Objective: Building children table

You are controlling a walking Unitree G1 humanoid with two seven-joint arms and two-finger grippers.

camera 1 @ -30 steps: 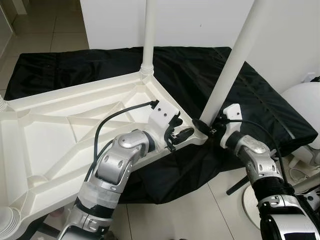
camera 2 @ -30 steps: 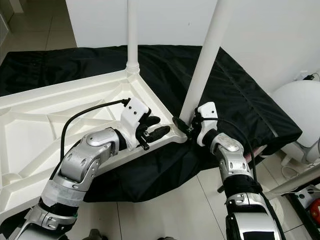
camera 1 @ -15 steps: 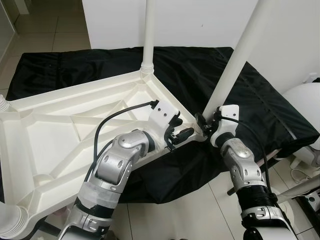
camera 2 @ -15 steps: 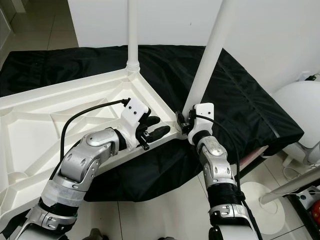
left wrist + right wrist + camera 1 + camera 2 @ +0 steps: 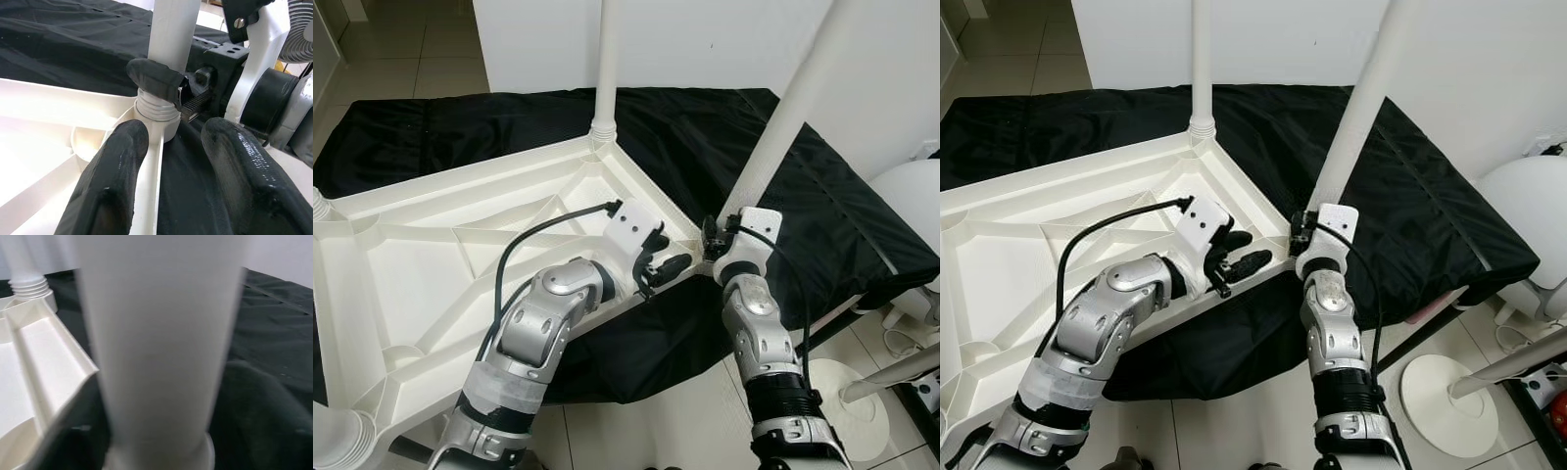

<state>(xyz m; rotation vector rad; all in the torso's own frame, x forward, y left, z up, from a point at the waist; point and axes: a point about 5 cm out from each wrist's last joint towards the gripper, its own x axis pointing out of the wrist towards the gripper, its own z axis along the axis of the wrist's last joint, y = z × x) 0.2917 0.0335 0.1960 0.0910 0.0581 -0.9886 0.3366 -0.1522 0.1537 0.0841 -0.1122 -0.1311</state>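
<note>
The white plastic tabletop (image 5: 421, 264) lies upside down on a black cloth (image 5: 460, 127). One white leg (image 5: 604, 69) stands upright in its far corner. A second white leg (image 5: 783, 117) leans up from the near right corner, its threaded base (image 5: 155, 110) at the socket. My right gripper (image 5: 713, 238) is shut on this leg just above the base; the leg (image 5: 156, 347) looms close and blurred in the right wrist view. My left gripper (image 5: 661, 262) is open, its fingers (image 5: 107, 181) astride the tabletop's rim beside that corner.
A white round stand base (image 5: 1449, 392) sits on the tiled floor at the right, by a white rounded object (image 5: 911, 196). A white wall rises behind the cloth. Further leg sockets (image 5: 333, 441) show at the tabletop's left corners.
My right forearm has swung in from the right to stand straight below the leg's base, the gripper turning round the leg. The left gripper has stayed at the rim.
</note>
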